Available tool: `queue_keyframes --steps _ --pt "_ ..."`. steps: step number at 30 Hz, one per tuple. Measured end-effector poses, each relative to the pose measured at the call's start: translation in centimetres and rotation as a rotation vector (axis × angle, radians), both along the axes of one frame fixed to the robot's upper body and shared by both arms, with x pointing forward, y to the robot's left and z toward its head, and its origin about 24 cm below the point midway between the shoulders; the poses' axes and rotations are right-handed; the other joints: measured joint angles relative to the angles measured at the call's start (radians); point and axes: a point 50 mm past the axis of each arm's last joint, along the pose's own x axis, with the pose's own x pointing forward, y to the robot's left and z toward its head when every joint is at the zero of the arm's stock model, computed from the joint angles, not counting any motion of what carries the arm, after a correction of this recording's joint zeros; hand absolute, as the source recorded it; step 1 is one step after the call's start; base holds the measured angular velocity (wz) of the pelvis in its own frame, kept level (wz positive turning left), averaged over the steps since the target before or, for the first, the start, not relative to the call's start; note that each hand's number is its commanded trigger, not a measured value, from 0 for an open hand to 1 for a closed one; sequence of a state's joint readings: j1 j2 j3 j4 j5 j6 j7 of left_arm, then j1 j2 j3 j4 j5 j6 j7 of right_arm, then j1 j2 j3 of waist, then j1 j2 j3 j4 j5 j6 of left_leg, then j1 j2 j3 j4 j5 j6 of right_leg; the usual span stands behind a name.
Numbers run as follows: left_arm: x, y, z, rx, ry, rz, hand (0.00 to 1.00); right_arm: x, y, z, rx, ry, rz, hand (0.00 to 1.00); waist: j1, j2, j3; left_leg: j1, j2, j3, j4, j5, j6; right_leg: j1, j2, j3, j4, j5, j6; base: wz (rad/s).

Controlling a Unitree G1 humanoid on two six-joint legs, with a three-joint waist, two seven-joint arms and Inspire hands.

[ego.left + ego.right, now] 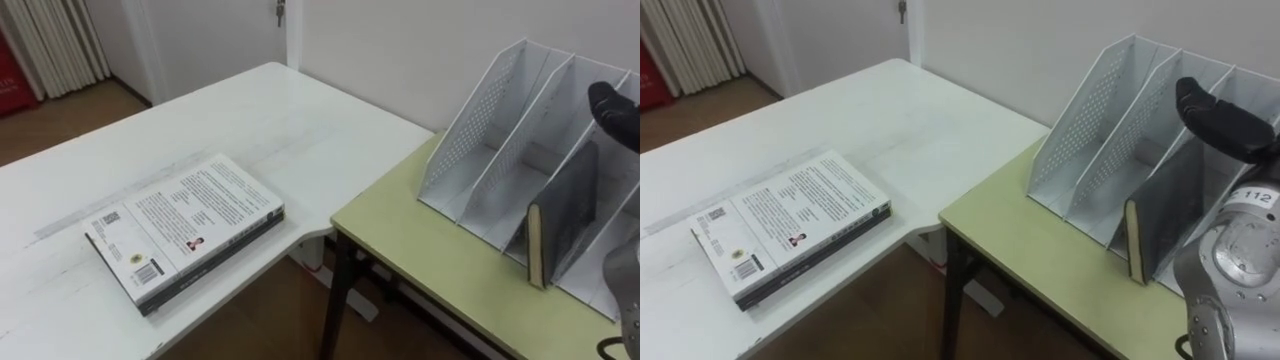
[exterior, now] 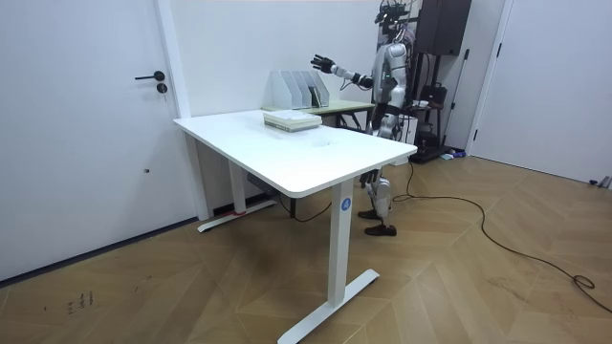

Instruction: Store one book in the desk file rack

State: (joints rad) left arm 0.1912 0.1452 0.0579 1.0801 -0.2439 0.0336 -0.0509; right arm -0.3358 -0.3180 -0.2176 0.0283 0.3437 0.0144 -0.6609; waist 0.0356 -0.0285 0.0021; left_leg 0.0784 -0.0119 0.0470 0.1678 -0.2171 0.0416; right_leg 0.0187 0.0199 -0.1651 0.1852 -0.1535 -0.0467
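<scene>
A white mesh file rack point(image 1: 480, 130) point(image 1: 1080, 130) stands on a pale green desk point(image 1: 430, 250). A dark-covered book point(image 1: 565, 205) point(image 1: 1165, 215) stands upright in one of its slots, with its tan page edge toward me. My right hand point(image 1: 1220, 120) point(image 1: 612, 108) hovers just over that slot with straight fingers, apart from the book. In the room view the same hand point(image 2: 325, 65) reaches out spread over the rack point(image 2: 296, 91). A white-covered book point(image 1: 185, 220) point(image 1: 790, 220) lies flat on top of a darker one on the white table point(image 1: 250, 110).
The white table and the green desk meet at a corner, with bare floor below the gap. I stand at the green desk, which is against a white wall. A door point(image 2: 86, 115) shows at the room view's left, and a dark cabinet point(image 2: 445, 29) is behind me.
</scene>
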Motion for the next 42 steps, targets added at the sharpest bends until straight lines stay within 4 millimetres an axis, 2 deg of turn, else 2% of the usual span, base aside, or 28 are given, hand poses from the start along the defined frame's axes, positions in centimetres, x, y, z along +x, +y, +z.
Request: queue_keyframes --steps 8,10,11,15,18,20,24,26,30,34,36,38,39,41,42 --pt "0.1 0.0 0.0 0.001 -0.004 0.0 0.0 0.1 0.2 0.1 -0.005 -0.003 0.022 0.0 0.002 -0.001 -0.0014 -0.001 0.0 0.005 0.0 0.0 0.0 -0.003 0.0 0.003 0.0 0.0 0.0 0.0" --pt "0.1 0.0 0.0 0.001 -0.004 -0.001 0.0 0.1 0.6 0.4 -0.017 -0.015 0.053 0.0 0.0 0.0 -0.0054 -0.007 0.0 0.005 0.0 0.0 0.0 -0.01 0.001 0.005 -0.001 0.0 0.0 -0.02" --pt "0.1 0.0 0.0 0.0 -0.005 -0.003 0.0 0.1 0.9 0.8 -0.027 -0.035 0.075 0.0 0.0 0.001 -0.0113 -0.015 0.0 0.008 0.0 0.0 0.0 -0.02 0.001 0.012 0.0 0.0 0.0 -0.03" --pt "0.1 0.1 0.0 -0.003 -0.005 -0.007 0.0 -0.1 2.2 2.4 -0.048 -0.109 0.21 0.0 -0.003 0.001 -0.0126 -0.011 0.008 0.008 0.0 0.0 0.0 -0.015 0.0 0.01 0.0 0.0 0.0 -0.02" --pt "-0.5 0.2 0.1 0.0 -0.015 0.008 0.0 -0.2 4.1 2.5 -0.044 -0.135 0.426 0.0 0.003 -0.003 -0.0108 0.006 0.013 0.025 -0.007 0.0 0.0 -0.005 0.002 0.026 -0.002 0.0 0.0 -0.15" --pt "-0.8 0.5 0.2 -0.001 -0.027 0.018 0.0 -0.4 5.7 2.2 -0.044 -0.143 0.63 0.0 -0.008 -0.009 -0.0093 0.006 0.014 0.03 -0.007 0.0 -0.001 -0.001 0.002 0.026 -0.003 0.0 -0.001 0.02" --pt "-0.9 0.9 0.3 -0.007 -0.035 0.012 0.0 -0.8 7.4 1.5 -0.078 -0.132 0.892 0.0 -0.003 -0.017 -0.0063 0.006 0.014 0.029 -0.006 0.0 -0.001 -0.003 0.001 0.023 -0.002 0.0 -0.001 0.04" --pt "-0.7 1.5 0.5 -0.006 -0.042 0.001 0.0 -1.1 8.3 0.9 -0.094 -0.116 1.052 0.0 -0.007 -0.029 -0.0015 -0.001 0.014 0.029 -0.004 -0.001 -0.001 -0.004 -0.001 0.012 -0.002 0.001 -0.002 0.09" --pt "-0.9 2.2 0.6 -0.005 -0.024 -0.008 0.0 -1.5 9.8 0.1 -0.176 -0.047 1.266 0.0 -0.002 -0.042 -0.0088 -0.004 0.014 0.025 -0.007 -0.001 -0.002 -0.005 -0.001 0.007 0.001 0.002 -0.003 0.02" --pt "-0.7 2.8 0.8 -0.01 -0.013 -0.021 0.0 -2.5 11.3 -1.8 -0.282 0.056 1.484 0.0 0.01 -0.053 -0.0136 -0.004 0.015 0.021 -0.007 -0.001 -0.002 -0.002 -0.001 -0.003 0.0 0.002 -0.003 0.05" --pt "-0.1 2.9 0.8 -0.013 -0.014 -0.04 0.0 -3.3 11.8 -3.3 -0.303 0.124 1.572 0.0 0.028 -0.058 -0.0112 -0.003 0.016 0.02 -0.007 -0.001 -0.002 -0.002 -0.001 -0.001 0.0 0.002 -0.003 0.0" --pt "0.8 3.1 1.0 -0.019 -0.017 -0.087 0.0 -4.3 12.7 -5.9 -0.353 0.277 1.696 0.0 0.049 -0.061 -0.0063 -0.003 0.015 0.016 -0.007 -0.001 -0.002 0.0 -0.002 -0.001 -0.001 0.002 -0.003 0.04" --pt "0.9 3.1 1.0 -0.02 -0.012 -0.097 0.0 -4.6 12.8 -6.6 -0.37 0.326 1.721 0.0 0.051 -0.061 -0.0053 -0.003 0.014 0.014 -0.007 -0.001 -0.002 0.001 -0.002 -0.001 0.0 0.002 -0.003 0.06" --pt "1.6 3.2 1.0 -0.027 -0.01 -0.128 0.0 -6.0 12.9 -9.7 -0.386 0.517 1.807 0.0 0.08 -0.06 -0.001 -0.001 0.014 0.013 -0.008 -0.001 -0.001 0.003 -0.002 -0.003 -0.001 0.002 -0.003 0.02" --pt "1.8 3.3 1.1 -0.027 -0.007 -0.131 0.0 -6.4 12.9 -10.5 -0.378 0.559 1.824 0.0 0.085 -0.062 0.0007 0.0 0.014 0.013 -0.008 -0.001 -0.002 0.004 -0.002 -0.003 -0.001 0.002 -0.003 0.04"
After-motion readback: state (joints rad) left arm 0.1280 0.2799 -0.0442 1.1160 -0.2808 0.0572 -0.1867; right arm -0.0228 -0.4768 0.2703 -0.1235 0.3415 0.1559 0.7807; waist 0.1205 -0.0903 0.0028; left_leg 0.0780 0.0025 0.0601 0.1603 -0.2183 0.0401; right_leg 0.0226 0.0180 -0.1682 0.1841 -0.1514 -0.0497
